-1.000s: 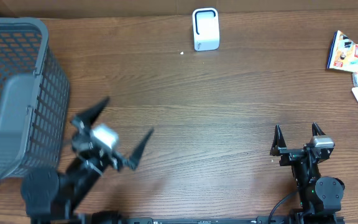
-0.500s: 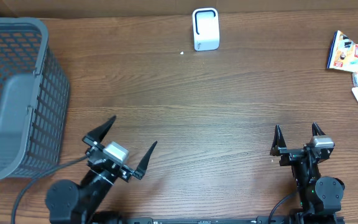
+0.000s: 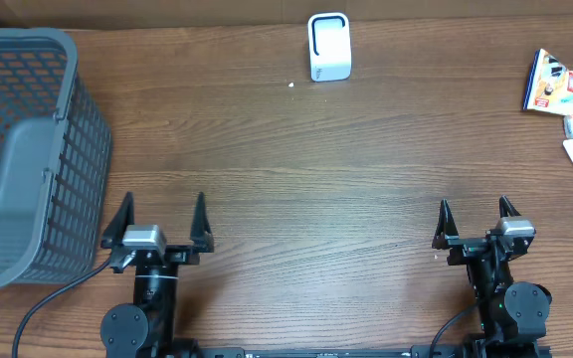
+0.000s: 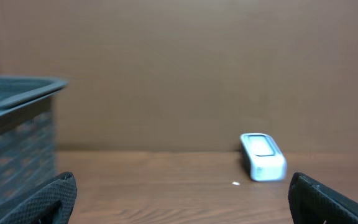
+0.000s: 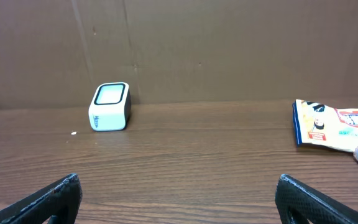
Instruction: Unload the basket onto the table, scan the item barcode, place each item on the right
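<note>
Snack packets (image 3: 563,88) are lying at the far right edge of the wooden surface (image 3: 316,169), well apart from both arms. The largest is showing blue, white, red and yellow print, with smaller pale packets just beside it. A white scanner (image 3: 329,46), a small rounded box with a dark-rimmed window on its face, is standing at the far middle of the surface, close to the brown cardboard wall (image 5: 229,43). The overhead frame is cutting off the packets on the right, so their number is hard to tell, and their print is too small to read. A grey mesh basket (image 3: 78,119) is sitting at the left, its left side running out of the frame. In each wrist view only the dark tips of the fingers are showing in the lower corners. The left gripper (image 3: 162,207) is moving above the near edge, pointing straight toward the far wall, its fingers spreading wide and holding nothing. The right gripper (image 3: 476,209) is sitting in the same pose at the near right, its fingers also spreading wide and gripping nothing.
</note>
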Controlling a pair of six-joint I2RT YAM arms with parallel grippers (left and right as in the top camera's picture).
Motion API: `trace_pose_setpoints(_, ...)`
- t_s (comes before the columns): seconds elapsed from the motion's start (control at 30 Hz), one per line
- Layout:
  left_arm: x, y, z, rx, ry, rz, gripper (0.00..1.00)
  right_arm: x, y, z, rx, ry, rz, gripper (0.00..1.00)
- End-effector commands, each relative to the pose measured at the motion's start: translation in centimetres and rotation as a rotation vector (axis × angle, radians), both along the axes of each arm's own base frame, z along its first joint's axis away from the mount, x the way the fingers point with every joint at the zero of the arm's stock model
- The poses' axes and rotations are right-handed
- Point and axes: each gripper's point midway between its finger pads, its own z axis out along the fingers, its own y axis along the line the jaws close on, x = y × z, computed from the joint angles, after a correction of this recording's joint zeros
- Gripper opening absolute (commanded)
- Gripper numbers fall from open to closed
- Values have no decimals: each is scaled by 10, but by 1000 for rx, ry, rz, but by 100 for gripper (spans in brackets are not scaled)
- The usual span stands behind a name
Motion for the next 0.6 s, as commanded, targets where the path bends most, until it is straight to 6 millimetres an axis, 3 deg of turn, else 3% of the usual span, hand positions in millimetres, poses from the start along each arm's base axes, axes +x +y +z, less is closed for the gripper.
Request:
trace_pose_setpoints(0.0, -2, 28, -5, -77, -2, 155, 100, 0, -1, -1, -4, -8, -5, 100)
trace_pose_setpoints(0.57, 5, 30, -59, -39, 44, 177, 100, 0, -1, -1, -4, -8, -5, 100)
